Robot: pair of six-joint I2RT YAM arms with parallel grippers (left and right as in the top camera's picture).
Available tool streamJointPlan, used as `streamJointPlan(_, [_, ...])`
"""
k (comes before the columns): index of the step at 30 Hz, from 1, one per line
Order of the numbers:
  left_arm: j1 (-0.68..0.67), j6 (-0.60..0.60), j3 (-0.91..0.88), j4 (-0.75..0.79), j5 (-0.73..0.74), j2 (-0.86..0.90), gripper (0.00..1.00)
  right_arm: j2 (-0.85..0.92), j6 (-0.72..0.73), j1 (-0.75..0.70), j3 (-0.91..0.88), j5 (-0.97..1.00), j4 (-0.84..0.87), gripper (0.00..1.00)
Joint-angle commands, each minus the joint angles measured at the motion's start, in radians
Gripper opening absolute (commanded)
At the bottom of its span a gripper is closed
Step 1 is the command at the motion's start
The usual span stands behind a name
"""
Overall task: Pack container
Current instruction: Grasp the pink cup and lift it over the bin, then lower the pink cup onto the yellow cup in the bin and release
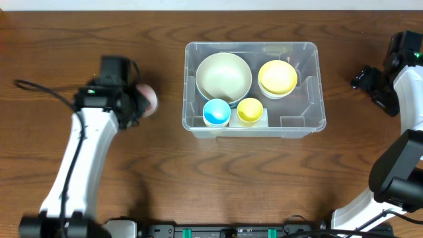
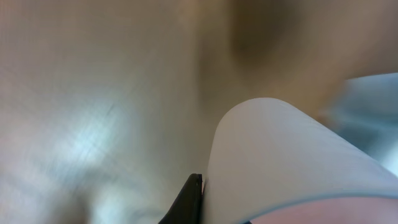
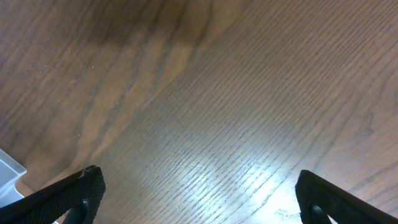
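The container (image 1: 303, 111), a clear plastic bin, stands at the middle of the table. In it are a cream bowl (image 1: 223, 76), a yellow bowl (image 1: 277, 77), a blue cup (image 1: 216, 112) and a yellow cup (image 1: 250, 110). To its left my left gripper (image 1: 137, 102) is shut on a pale pink cup (image 1: 151, 100). The left wrist view shows the cup's wall (image 2: 280, 162) very close, with one black finger (image 2: 189, 202) pressed against it. My right gripper (image 1: 371, 84) hangs open right of the container with nothing in it; the right wrist view shows bare wood between its fingers (image 3: 81, 193).
Dark wood table (image 1: 79, 39) all round. A corner of the clear bin (image 3: 9, 174) shows at the left edge of the right wrist view. A black cable (image 1: 39, 89) trails left of the left arm.
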Motion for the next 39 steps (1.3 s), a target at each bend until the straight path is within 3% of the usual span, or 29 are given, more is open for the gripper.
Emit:
streamJointPlan(1, [-0.052, 0.109, 0.155, -0.001, -0.003, -0.088, 0.06, 0.007, 0.018, 0.0, -0.005, 0.007, 0.002, 0.99])
streamJointPlan(8, [-0.367, 0.243, 0.242, 0.159, -0.004, -0.137, 0.06, 0.007, 0.018, 0.0, -0.005, 0.007, 0.002, 0.99])
streamJointPlan(13, [-0.582, 0.354, 0.243, 0.215, -0.012, -0.027, 0.06, 0.007, 0.018, 0.0, -0.005, 0.007, 0.002, 0.99])
streamJointPlan(16, [-0.646, 0.401, 0.243, 0.226, -0.053, 0.066, 0.06, 0.007, 0.018, 0.0, -0.005, 0.007, 0.002, 0.99])
streamJointPlan(29, [-0.663, 0.456, 0.243, 0.212, -0.068, 0.303, 0.08, 0.007, 0.018, 0.0, -0.005, 0.007, 0.002, 0.99])
streamJointPlan(39, [-0.663, 0.455, 0.243, 0.197, -0.068, 0.339, 0.1, 0.007, 0.018, 0.0, -0.005, 0.007, 0.002, 0.99])
